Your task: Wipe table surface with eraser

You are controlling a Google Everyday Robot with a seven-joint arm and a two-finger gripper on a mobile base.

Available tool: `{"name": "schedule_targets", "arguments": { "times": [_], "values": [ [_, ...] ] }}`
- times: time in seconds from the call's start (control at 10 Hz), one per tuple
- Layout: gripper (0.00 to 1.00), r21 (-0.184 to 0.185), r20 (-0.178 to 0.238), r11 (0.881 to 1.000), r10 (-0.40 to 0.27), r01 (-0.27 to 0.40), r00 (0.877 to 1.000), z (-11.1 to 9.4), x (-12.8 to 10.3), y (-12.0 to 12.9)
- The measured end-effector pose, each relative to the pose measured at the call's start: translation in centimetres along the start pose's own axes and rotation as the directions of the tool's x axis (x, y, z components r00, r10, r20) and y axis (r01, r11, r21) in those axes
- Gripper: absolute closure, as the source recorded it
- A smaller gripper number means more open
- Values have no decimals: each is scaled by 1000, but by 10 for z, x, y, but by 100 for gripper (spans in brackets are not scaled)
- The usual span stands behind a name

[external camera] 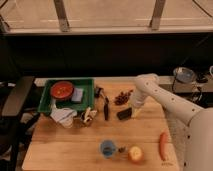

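The table surface is a light-brown wooden top filling the lower half of the camera view. The eraser, a small flat black block, lies against the wood right of centre. My gripper comes down from the white arm that reaches in from the right. It is shut on the eraser's right end and presses it onto the table. The fingertips are in view below the wrist.
A green tray at the left holds a red bowl and a grey-blue sponge; a white cloth hangs over its front. A black-handled tool and red grapes lie near the eraser. Blue cup, apple and carrot sit near the front.
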Motion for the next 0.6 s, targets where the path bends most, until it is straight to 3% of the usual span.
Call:
{"name": "schedule_targets", "arguments": {
  "times": [0.6],
  "values": [
    [100, -7, -6, 1000, 13, -13, 1000, -1, 4, 6]
  ]
}}
